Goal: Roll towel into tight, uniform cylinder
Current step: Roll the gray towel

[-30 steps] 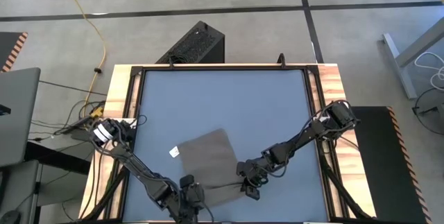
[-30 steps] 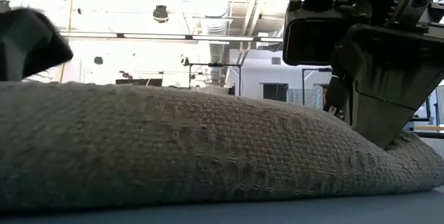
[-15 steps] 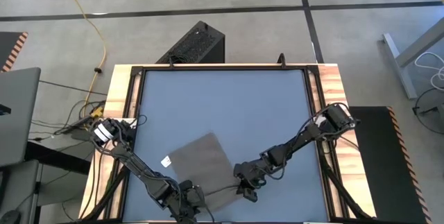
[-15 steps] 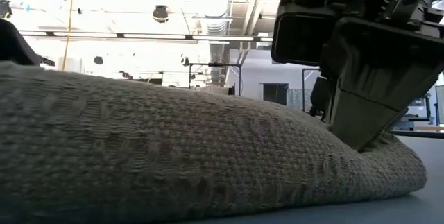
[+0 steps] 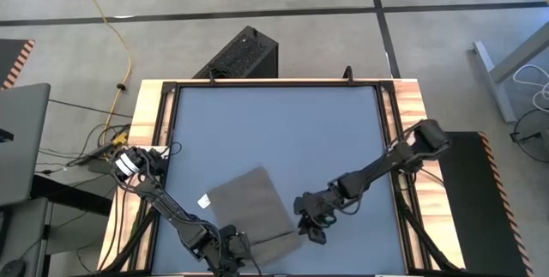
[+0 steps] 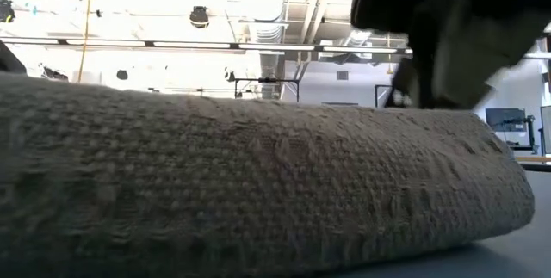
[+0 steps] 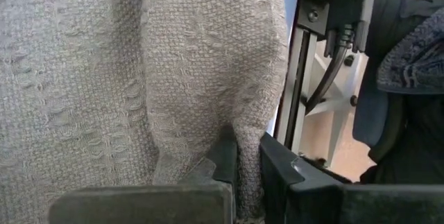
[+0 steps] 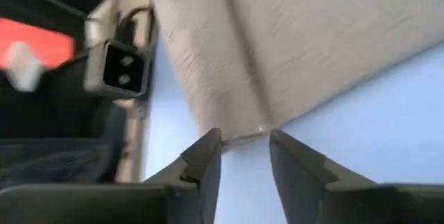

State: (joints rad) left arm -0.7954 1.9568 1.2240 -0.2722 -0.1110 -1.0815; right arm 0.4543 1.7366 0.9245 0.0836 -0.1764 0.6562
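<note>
Currently the left gripper (image 5: 233, 249) sits at the tabletop's (image 5: 274, 123) front edge, jaws clamped on the towel (image 5: 251, 211) hem. The towel lies near the front edge, left of centre, partly folded, rotated diamond-wise, long axis running from front-right toward back-left, white tag (image 5: 205, 200) on its left side. The right gripper (image 5: 314, 231) is just beside its front-right corner, jaws apart, holding nothing.

From above I get even, soft light with faint shadows. At table height, ceiling lights (image 6: 200, 15) glare white, and the towel (image 6: 258, 183) looks soft. My right wrist picture smears.
</note>
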